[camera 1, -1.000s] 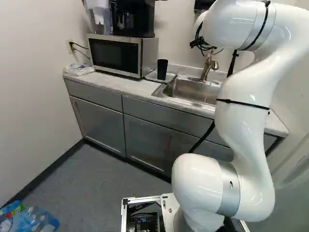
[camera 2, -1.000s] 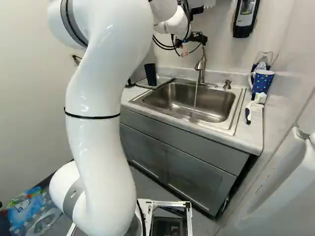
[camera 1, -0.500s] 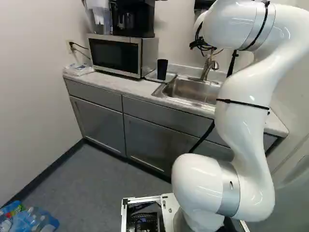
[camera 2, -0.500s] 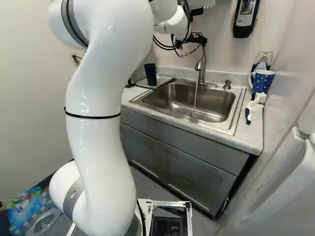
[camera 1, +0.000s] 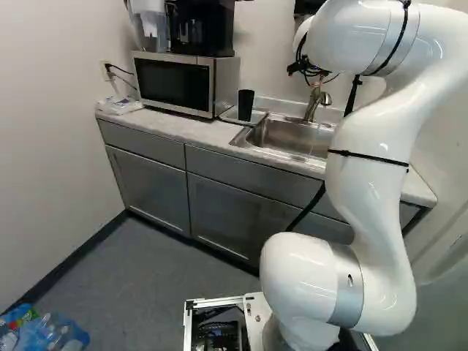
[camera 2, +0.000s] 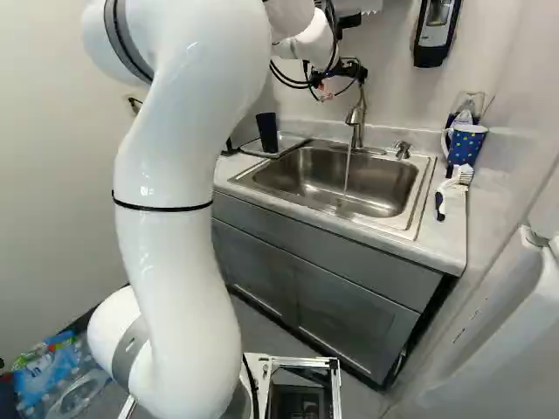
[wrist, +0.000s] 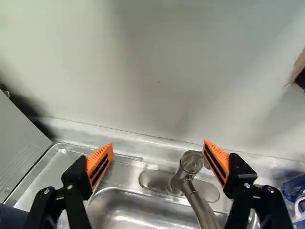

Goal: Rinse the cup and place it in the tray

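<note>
jaws spread near running faucet, dark cup upright in tray

Blue mug with multicoloured dots
Upper right of right base view; black cup, upper middle; grey cabinet below.

White arm raised and bent, black claw open, orange pads wide apart

And no word, number or sign comes up readable in any view: the marks on the packet beside the microwave are too small to make out, and so are those on the bottle pack.
</note>
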Available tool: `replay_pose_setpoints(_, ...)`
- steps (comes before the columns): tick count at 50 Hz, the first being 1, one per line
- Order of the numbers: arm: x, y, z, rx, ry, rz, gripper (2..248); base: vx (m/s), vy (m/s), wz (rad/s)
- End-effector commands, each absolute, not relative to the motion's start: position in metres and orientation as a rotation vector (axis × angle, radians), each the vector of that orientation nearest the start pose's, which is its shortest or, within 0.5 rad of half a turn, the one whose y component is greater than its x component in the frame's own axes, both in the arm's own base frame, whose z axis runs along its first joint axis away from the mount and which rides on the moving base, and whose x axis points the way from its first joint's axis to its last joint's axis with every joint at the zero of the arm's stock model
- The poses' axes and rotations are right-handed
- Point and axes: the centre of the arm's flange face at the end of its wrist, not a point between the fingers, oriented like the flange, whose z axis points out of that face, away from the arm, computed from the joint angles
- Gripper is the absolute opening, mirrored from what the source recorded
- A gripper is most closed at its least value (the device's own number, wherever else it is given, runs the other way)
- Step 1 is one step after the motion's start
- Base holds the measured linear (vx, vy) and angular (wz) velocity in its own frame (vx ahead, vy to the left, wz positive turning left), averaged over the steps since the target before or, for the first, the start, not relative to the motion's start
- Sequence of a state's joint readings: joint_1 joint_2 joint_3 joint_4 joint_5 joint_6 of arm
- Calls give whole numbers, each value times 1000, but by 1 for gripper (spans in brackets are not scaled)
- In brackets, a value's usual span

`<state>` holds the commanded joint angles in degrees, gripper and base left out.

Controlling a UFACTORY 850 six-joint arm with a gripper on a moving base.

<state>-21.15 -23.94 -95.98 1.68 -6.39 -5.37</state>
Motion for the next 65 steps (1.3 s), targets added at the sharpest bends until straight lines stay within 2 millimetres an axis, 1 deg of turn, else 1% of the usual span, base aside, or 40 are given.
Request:
replay_pose_setpoints(17,625,-245,696,-2841,439,-1758,247,0,0,0)
replay_pose_setpoints(25,619,-243,696,-2848,440,-1743,247,0,0,0)
replay_pose_setpoints(56,618,-242,695,-2856,441,-1724,247,0,0,0)
replay_pose_setpoints(65,619,-243,697,-2836,439,-1770,247,0,0,0)
